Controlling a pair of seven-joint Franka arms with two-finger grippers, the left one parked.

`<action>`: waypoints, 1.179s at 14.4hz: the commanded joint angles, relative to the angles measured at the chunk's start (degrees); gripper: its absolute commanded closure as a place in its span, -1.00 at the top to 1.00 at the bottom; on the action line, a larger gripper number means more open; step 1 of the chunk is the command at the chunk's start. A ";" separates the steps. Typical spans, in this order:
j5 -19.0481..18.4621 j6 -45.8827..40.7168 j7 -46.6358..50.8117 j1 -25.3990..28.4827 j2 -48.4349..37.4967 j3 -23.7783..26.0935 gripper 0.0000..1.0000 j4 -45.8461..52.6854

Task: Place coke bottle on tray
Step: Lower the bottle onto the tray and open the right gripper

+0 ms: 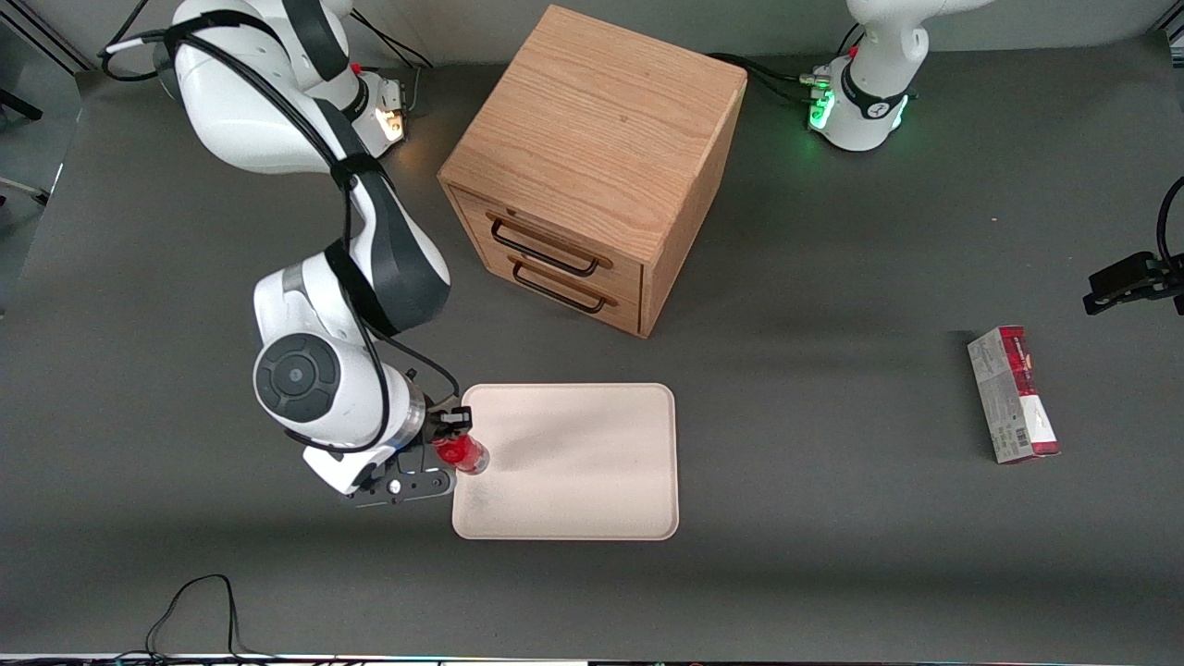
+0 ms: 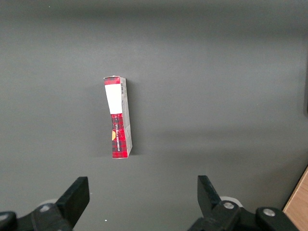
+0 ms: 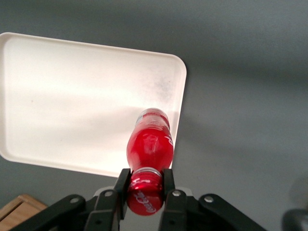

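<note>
In the lower middle of the front view, the tray (image 1: 592, 481) lies flat on the dark surface (image 1: 814, 573). At its edge toward the working arm, the gripper (image 1: 455, 442) has its jaws clamped on the cap end of the coke bottle (image 1: 462, 453). The wrist view shows the bottle (image 3: 149, 149) held by its cap, long axis running down from the jaws, clear base pointing at the tray's rim (image 3: 180, 91); whether the base touches the tray cannot be told. Toward the parked arm's end lies a red-and-grey carton (image 1: 1013, 393). Farther up the frame stands the wooden drawer cabinet (image 1: 592, 166).
</note>
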 commanded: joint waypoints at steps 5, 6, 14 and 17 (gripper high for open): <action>0.26 4.17 0.25 -0.19 4.22 -0.12 -1.00 2.19; 0.26 4.52 0.34 -0.19 4.66 -0.12 -1.00 2.19; 0.00 5.93 0.87 -0.10 5.72 -0.12 0.52 1.05; -0.17 5.58 1.04 -0.10 4.84 -0.12 1.00 1.05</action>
